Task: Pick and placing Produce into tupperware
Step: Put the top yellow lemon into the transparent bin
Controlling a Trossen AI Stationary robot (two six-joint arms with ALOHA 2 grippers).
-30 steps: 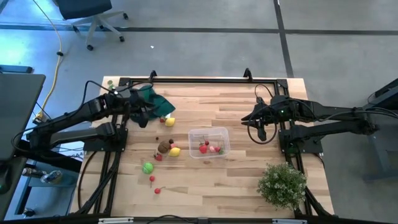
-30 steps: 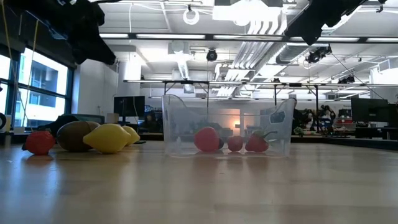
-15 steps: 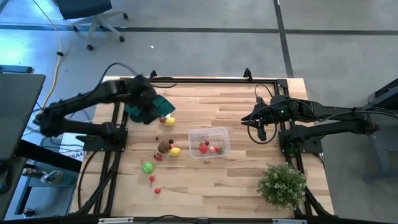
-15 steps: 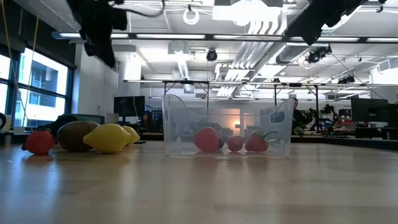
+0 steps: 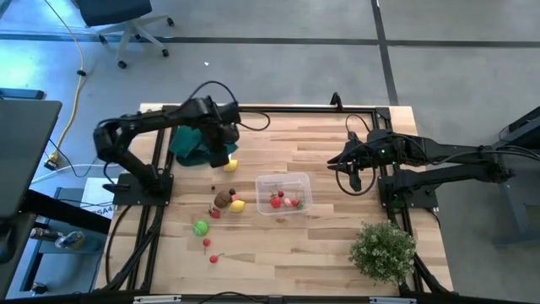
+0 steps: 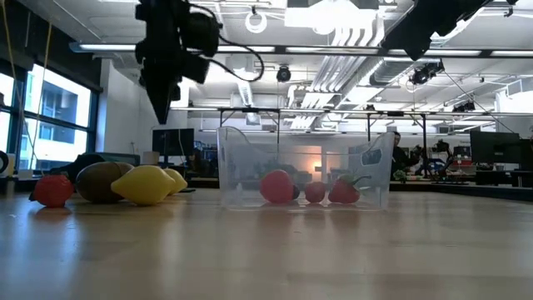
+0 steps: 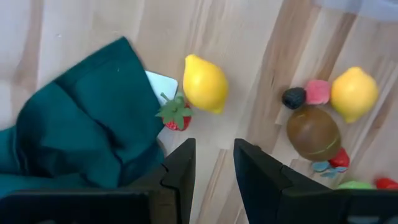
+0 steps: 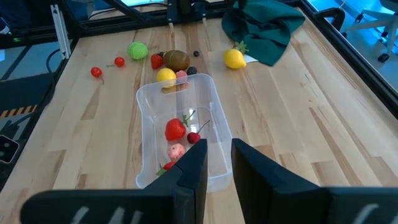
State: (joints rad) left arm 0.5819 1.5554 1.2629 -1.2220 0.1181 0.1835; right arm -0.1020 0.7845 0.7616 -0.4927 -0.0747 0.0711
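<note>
Reach step: left gripper [image 7: 211,163] empty, fingers parted narrowly, hovers beside lemon [image 7: 204,84] near cloth [image 7: 87,121]; next: descend, grasp. Right gripper [image 8: 214,163] empty, slightly parted, waits beyond tupperware [image 8: 180,134].

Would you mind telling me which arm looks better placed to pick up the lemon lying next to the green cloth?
Left, probably. The left claw hovers beside the lemon, empty, fingers slightly parted. The right claw waits beyond the tupperware, farther away.
</note>
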